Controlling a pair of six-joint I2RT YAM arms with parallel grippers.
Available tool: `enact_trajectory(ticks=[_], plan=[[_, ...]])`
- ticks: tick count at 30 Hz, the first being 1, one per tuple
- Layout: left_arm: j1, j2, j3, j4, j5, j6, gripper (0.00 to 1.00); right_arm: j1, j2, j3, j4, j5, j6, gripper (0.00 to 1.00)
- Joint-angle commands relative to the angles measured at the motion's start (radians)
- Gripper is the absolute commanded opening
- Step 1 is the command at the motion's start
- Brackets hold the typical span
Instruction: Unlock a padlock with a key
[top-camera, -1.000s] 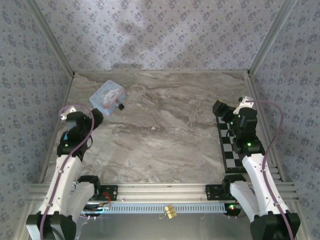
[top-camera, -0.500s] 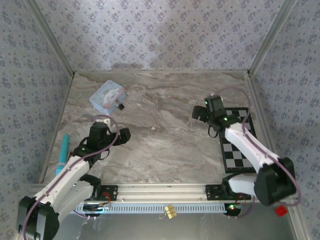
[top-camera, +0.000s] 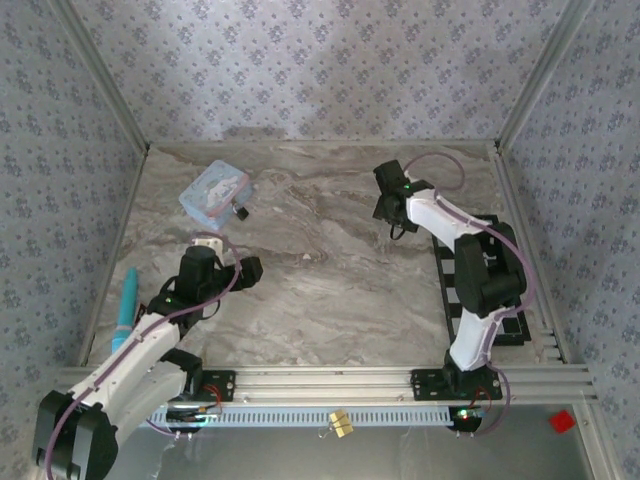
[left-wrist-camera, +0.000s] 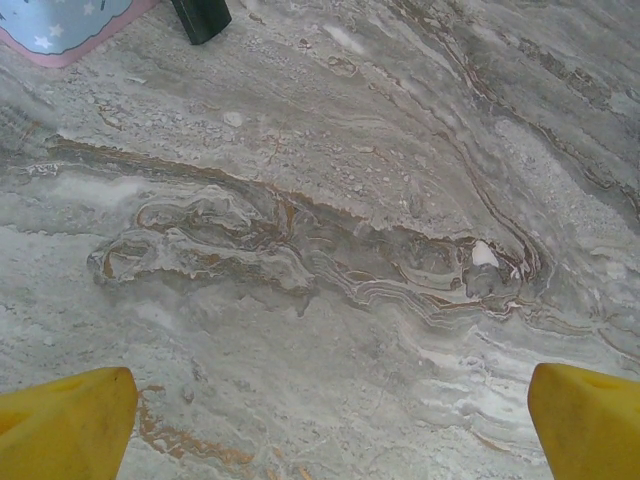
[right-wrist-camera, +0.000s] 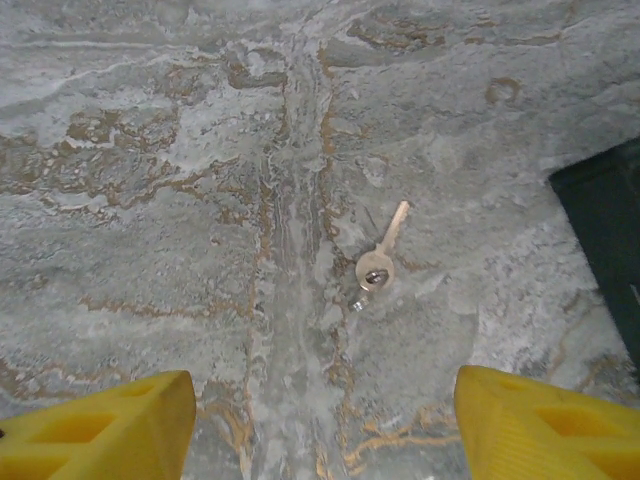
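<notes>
To the left, the padlock (top-camera: 240, 212) sits just beside the near-right edge of the blue tin (top-camera: 215, 192). A grab there could catch the tin instead, or tip the small lock over. To the right, the key (right-wrist-camera: 380, 255) lies flat on the table (top-camera: 330, 290). It is so thin that closing fingers may skid over it or flick it away.

The left gripper (top-camera: 248, 270) is spread wide and empty, and the padlock is well apart from it, farther back and slightly left. The right gripper (right-wrist-camera: 320, 430) has its fingers apart around nothing. The key lies just ahead of them, slightly right of the gap's middle.
</notes>
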Motion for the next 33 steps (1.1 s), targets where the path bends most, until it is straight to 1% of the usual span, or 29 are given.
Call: enact_trajectory(ticks=[1,6,8,12,15,24,33], plan=[[-0.007,-0.015,-0.001,0.032,0.009,-0.003,1.00,-0.012,0.069,0.074,-0.114,0.049,0.023,0.66],[-0.008,-0.026,-0.001,0.030,0.015,-0.007,1.00,-0.036,0.109,0.094,-0.116,0.038,0.022,0.60],[-0.008,-0.029,-0.001,0.029,0.015,-0.007,1.00,-0.045,0.122,0.094,-0.113,0.028,0.021,0.59],[-0.008,-0.031,0.001,0.025,0.011,-0.007,1.00,-0.066,0.147,0.092,-0.092,-0.031,0.025,0.58],[-0.008,-0.032,0.001,0.025,0.008,-0.007,1.00,-0.071,0.161,0.095,-0.083,-0.046,0.026,0.57],[-0.008,-0.032,0.001,0.024,0.001,-0.005,1.00,-0.072,0.194,0.109,-0.076,-0.060,0.022,0.45],[-0.008,-0.033,0.001,0.024,0.001,-0.005,1.00,-0.076,0.210,0.117,-0.077,-0.045,0.015,0.35]])
